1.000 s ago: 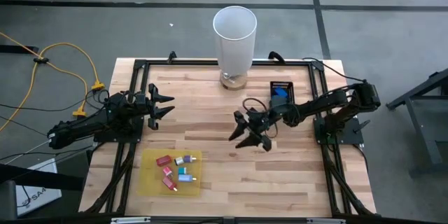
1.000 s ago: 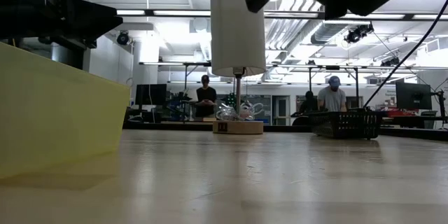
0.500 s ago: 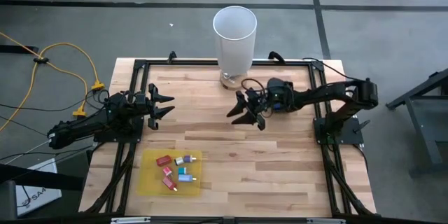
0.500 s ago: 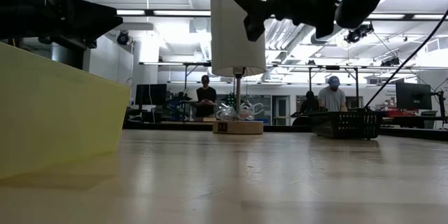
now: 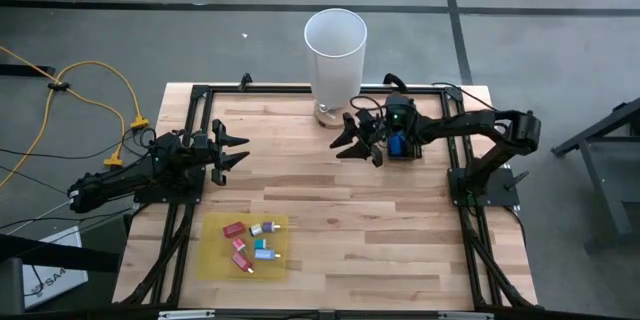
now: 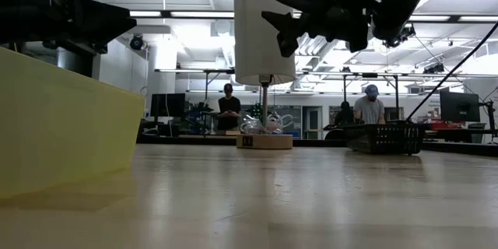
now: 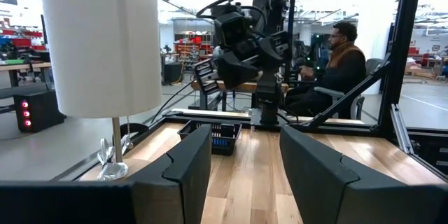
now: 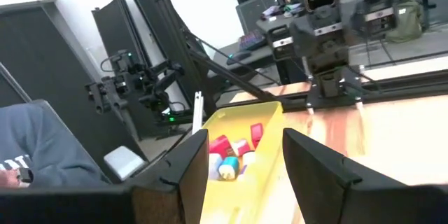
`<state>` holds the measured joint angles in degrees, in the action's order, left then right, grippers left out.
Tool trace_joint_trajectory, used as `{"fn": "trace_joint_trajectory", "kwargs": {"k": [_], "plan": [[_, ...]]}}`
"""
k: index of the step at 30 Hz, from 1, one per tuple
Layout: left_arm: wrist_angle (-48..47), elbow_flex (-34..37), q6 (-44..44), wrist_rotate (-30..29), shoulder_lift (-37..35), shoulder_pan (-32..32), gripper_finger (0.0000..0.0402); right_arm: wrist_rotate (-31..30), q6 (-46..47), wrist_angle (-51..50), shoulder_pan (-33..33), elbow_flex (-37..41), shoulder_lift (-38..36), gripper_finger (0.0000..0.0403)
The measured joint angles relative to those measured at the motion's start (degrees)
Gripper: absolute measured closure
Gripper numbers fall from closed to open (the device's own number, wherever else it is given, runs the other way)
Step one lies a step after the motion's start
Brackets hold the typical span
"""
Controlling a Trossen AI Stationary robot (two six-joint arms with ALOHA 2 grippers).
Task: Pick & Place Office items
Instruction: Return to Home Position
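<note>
From above: finds the right gripper (image 5: 358,140) raised beside the white lamp (image 5: 335,45), fingers spread, empty; left gripper (image 5: 228,150) parked at its own table edge, likewise apart. Places most of the office items (image 5: 250,243) inside the yellow bin (image 5: 212,260).

Reads as the approach to the black basket; calls next for bringing the right gripper over it to pick the blue item, clear of the lamp.

Low view: shows that gripper high before the lampshade.

Left wrist: looks past parted fingers (image 7: 185,168).

Right wrist: looks past spread fingers (image 8: 185,161) onto the filled bin.

Finds no sure writing, perhaps "SAA" on a floor sheet (image 5: 45,278).
</note>
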<state>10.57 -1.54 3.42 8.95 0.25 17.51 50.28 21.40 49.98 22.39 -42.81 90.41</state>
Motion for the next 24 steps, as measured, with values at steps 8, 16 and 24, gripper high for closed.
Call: {"fn": "trace_joint_trajectory", "kwargs": {"k": [8, 16, 24], "plan": [[0.00, 0.00, 0.00, 0.00, 0.00, 0.01, 0.0238, 2.86, -0.08, -0.34, 4.34, 0.88, -0.70, 0.0233], [0.00, 0.00, 0.00, 0.00, 0.00, 0.01, 0.0238, 1.40, -2.21, -0.35, 8.85, 8.74, -10.67, 0.0233], [0.02, 0.00, 0.00, 0.02, 0.00, 0.01, 0.0238, -2.46, -2.89, -0.55, 11.72, 19.74, -24.02, 0.0233]]}}
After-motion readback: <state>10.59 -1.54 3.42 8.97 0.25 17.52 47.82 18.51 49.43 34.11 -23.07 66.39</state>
